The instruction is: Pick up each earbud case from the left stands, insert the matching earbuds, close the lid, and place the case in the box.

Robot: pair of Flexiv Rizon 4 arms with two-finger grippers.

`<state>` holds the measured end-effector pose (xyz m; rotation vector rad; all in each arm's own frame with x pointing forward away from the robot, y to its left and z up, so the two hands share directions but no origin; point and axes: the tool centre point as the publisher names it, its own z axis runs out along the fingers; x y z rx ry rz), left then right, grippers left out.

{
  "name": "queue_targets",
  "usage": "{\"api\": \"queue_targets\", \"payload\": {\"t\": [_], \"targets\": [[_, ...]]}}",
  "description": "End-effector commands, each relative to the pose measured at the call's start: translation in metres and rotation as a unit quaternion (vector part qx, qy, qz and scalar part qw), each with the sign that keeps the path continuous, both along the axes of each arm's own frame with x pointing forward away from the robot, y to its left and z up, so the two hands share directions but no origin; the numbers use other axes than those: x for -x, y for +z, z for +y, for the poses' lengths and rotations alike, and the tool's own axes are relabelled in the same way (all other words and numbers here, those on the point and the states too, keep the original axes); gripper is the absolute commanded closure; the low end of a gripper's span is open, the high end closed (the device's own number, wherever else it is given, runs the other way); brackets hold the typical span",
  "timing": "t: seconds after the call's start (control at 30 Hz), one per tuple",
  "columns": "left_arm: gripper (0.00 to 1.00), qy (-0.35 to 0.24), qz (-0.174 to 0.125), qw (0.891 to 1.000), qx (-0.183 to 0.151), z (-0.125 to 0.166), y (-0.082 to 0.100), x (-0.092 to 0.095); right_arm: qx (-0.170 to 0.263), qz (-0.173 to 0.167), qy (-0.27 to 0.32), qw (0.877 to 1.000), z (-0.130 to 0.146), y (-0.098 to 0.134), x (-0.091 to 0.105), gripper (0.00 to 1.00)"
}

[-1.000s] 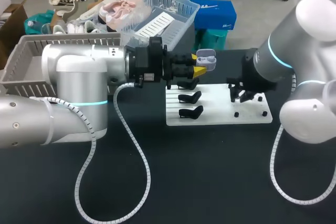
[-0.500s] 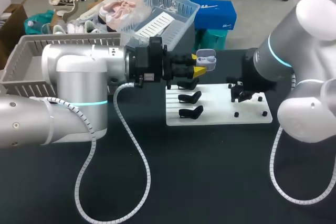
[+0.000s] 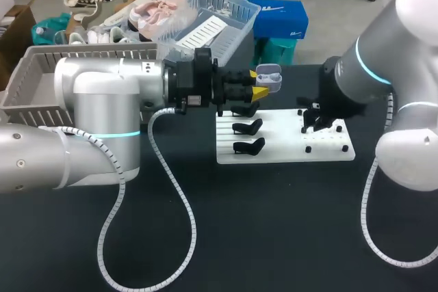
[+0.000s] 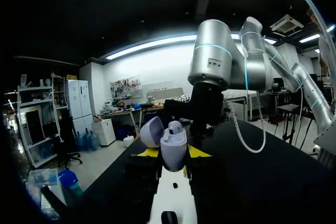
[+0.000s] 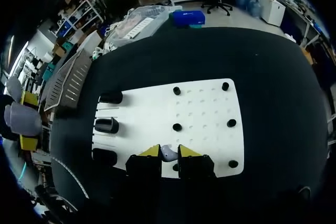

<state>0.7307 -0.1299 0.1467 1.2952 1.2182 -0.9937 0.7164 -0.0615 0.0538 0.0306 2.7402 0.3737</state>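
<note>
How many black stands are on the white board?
3 black stands on the white board, in a row: one beside the left claw, one in the middle, one farthest from it. None hidden.

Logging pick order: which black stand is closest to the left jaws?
The rearmost stand, by the held case; the other two sit nearer the front.

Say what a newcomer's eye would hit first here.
The left tool holds an open case near the far left corner of the white board. The right tool pinches an earbud over that board.
</note>
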Motion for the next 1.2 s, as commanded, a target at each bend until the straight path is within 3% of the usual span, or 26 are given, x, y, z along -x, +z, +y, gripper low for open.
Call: {"api": "queue_targets", "payload": {"t": [0.03, 0.2, 0.53, 0.87, 1.2], "targets": [[1.00, 0.000, 0.000, 1.000, 0.001, 0.000, -0.001, -0.001, 0.004, -0.031, -0.010, 0.999, -0.002, 0.014, 0.032, 1.00], [1.00, 0.000, 0.000, 1.000, 0.001, 0.000, -0.001, -0.001, 0.041, -0.033, 0.000, 0.999, 0.010, 0.026, 0.055, 1.00], [1.00, 0.000, 0.000, 1.000, 0.001, 0.000, -0.001, -0.001, 0.039, -0.049, 0.041, 0.997, 0.042, 0.059, 0.083, 1.00], [1.00, 0.000, 0.000, 1.000, 0.001, 0.000, -0.001, -0.001, 0.064, -0.065, 0.088, 0.992, 0.082, 0.107, 0.086, 1.00], [1.00, 0.000, 0.000, 1.000, 0.001, 0.000, -0.001, -0.001, 0.053, -0.027, 0.143, 0.988, 0.120, 0.134, 0.069, 1.00]]}}
